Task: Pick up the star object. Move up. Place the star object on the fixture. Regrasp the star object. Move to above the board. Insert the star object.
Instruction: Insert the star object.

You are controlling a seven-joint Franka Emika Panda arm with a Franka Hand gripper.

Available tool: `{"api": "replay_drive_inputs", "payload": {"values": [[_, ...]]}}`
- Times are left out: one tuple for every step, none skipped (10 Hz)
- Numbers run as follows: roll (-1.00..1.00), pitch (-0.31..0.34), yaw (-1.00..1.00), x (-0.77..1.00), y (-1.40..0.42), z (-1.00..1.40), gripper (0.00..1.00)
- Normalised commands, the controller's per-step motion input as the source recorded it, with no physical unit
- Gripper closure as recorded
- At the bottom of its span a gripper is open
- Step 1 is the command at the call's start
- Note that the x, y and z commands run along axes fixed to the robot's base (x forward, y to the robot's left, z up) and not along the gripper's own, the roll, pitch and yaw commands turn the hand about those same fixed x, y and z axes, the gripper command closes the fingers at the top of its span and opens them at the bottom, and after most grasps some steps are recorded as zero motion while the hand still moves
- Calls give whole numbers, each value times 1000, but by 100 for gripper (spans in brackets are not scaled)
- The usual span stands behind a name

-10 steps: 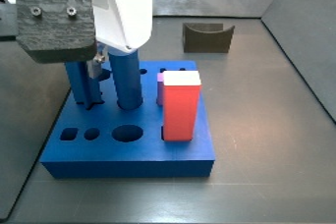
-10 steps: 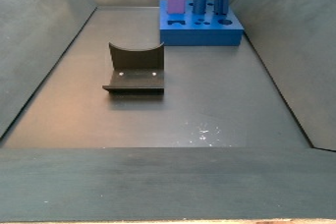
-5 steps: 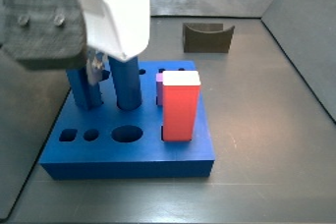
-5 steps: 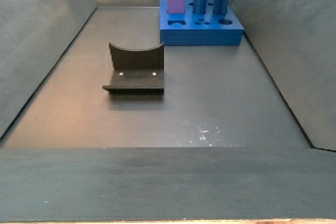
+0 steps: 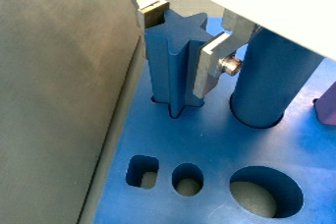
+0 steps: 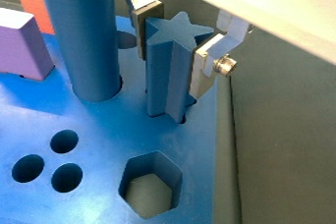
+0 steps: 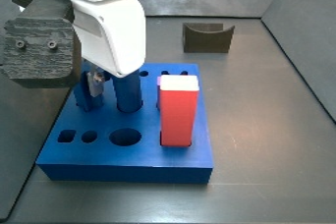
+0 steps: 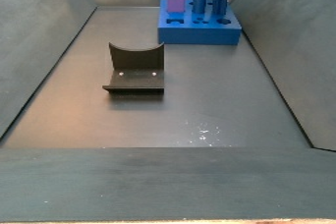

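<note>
The star object [image 5: 171, 66] is a slim blue star-section peg. It stands upright in a hole at the middle of the blue board's left edge. My gripper [image 5: 182, 41] is shut on the peg's top, one silver finger on each side, as both wrist views show [image 6: 175, 39]. In a side view the gripper [image 7: 92, 77] hangs under the white arm, over the board's [image 7: 132, 159] left edge, with the peg [image 7: 88, 92] below it. The fixture [image 7: 206, 37] stands apart behind the board, empty.
A thick blue cylinder [image 7: 128, 90] stands right beside the star peg. A red white-topped block [image 7: 179, 115] stands on the board's right part. Open holes [image 6: 147, 182] lie along the board's near edge. A grey wall [image 5: 66, 81] runs close beside the board.
The gripper has come down with the star peg, which now sits lower in the board. The arm has entered the top of the side view that shows the fixture in front.
</note>
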Motion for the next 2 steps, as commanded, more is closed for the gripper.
{"api": "replay_drive_inputs", "payload": {"values": [[0,0,0,0,-20,0,100],[0,0,0,0,0,0,100]]}}
